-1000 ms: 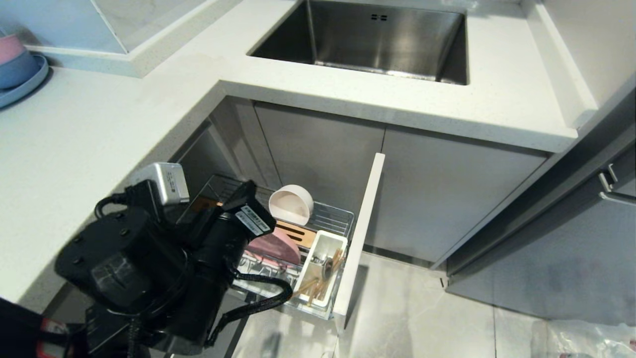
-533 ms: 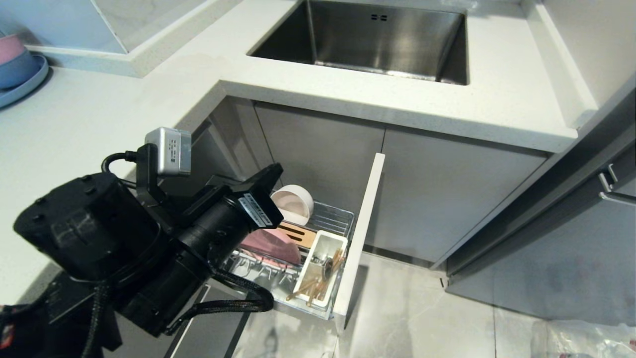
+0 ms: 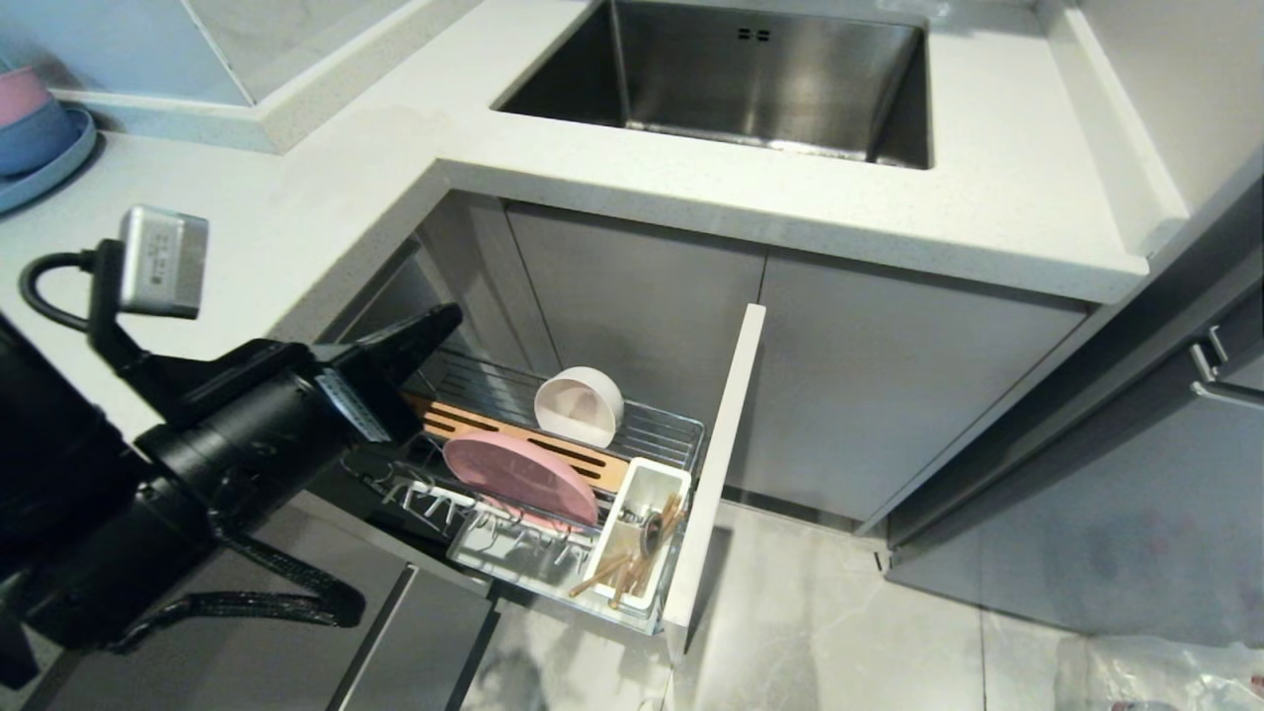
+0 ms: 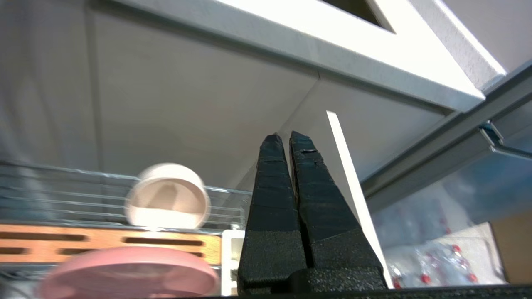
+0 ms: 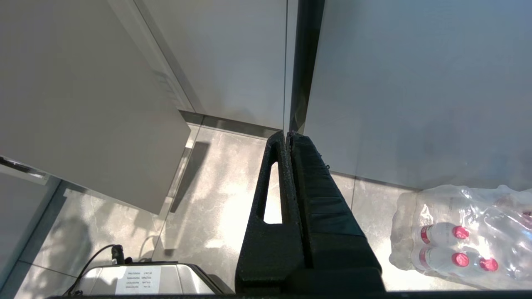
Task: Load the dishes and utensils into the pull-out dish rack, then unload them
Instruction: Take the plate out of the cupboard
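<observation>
With plate (image 3: 520, 479), bowl (image 3: 579, 405), chopsticks (image 3: 624, 571) and spoon (image 3: 653, 531) all in the rack (image 3: 664, 431) at lower centre, loading looks done; the left gripper (image 3: 449, 316), pinched shut and empty at mid-left, must open to start unloading.

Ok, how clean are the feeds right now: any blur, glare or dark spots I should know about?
Left wrist view: the cream bowl and pink plate are smeared by motion blur, and the countertop edge is blown out white. Head view: sharp, with mild glare on the sink. Right wrist view: sharp, with a bright glare patch on the floor tiles.
</observation>
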Motion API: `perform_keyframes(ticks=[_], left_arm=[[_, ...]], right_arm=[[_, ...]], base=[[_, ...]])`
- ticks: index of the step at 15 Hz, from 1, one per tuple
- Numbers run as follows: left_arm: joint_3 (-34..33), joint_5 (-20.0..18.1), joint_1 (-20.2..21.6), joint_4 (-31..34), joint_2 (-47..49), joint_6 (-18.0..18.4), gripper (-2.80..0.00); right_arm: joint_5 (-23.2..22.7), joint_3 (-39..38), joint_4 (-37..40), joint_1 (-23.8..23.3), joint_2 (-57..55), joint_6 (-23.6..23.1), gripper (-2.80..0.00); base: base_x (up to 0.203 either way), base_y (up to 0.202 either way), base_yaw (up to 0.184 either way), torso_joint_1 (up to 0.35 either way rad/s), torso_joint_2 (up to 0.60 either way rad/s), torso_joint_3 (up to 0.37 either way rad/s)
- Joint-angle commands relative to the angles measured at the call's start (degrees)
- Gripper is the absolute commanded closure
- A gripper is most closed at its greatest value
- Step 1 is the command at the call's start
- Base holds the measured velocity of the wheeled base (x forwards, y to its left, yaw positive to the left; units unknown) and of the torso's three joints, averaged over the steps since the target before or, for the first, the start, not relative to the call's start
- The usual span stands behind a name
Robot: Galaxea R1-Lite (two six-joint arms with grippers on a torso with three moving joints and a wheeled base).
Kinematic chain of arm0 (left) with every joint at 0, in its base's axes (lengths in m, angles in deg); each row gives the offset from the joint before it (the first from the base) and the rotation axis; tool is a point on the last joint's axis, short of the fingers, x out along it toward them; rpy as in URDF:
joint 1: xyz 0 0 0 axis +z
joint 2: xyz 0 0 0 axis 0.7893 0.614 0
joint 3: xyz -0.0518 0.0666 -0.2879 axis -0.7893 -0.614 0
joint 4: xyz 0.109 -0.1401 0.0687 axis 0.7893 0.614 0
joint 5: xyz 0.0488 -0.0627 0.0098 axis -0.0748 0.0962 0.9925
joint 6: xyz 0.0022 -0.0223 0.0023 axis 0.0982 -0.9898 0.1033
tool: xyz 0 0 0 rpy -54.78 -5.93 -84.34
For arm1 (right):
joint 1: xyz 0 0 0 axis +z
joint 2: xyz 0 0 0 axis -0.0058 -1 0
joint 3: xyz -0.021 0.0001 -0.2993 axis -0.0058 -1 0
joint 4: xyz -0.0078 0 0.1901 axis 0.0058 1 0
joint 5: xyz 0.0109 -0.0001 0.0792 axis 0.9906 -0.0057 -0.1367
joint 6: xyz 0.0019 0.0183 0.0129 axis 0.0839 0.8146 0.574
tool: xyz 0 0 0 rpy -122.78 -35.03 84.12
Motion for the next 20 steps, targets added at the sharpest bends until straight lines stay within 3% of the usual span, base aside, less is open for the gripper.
perform_keyframes(ticks=[1, 6, 9, 14, 17, 20], left_arm=[[-1.5, -1.3, 2.7, 0.2, -5.0, 0.2, 0.0], [-5.3, -7.5, 12.8, 4.1, -17.9, 5.6, 0.0], [-6.7, -8.8, 20.9, 7.0, -24.6, 10.2, 0.0], [-13.2, -10.4, 30.4, 17.6, -38.3, 18.6, 0.0], [-19.8, -10.7, 36.2, 21.5, -46.3, 20.4, 0.0], [-27.6, -10.3, 38.2, 26.6, -55.5, 21.0, 0.0]], right_arm=[[0.0, -0.1, 0.0, 0.0, 0.0, 0.0, 0.0], [0.0, -0.1, 0.0, 0.0, 0.0, 0.0, 0.0], [0.0, -0.1, 0.0, 0.0, 0.0, 0.0, 0.0], [0.0, -0.1, 0.0, 0.0, 0.0, 0.0, 0.0], [0.0, -0.1, 0.0, 0.0, 0.0, 0.0, 0.0], [0.0, -0.1, 0.0, 0.0, 0.0, 0.1, 0.0]], base=[[0.0, 0.0, 0.0, 0.0, 0.0, 0.0], [0.0, 0.0, 0.0, 0.0, 0.0, 0.0], [0.0, 0.0, 0.0, 0.0, 0.0, 0.0], [0.0, 0.0, 0.0, 0.0, 0.0, 0.0], [0.0, 0.0, 0.0, 0.0, 0.0, 0.0], [0.0, 0.0, 0.0, 0.0, 0.0, 0.0]])
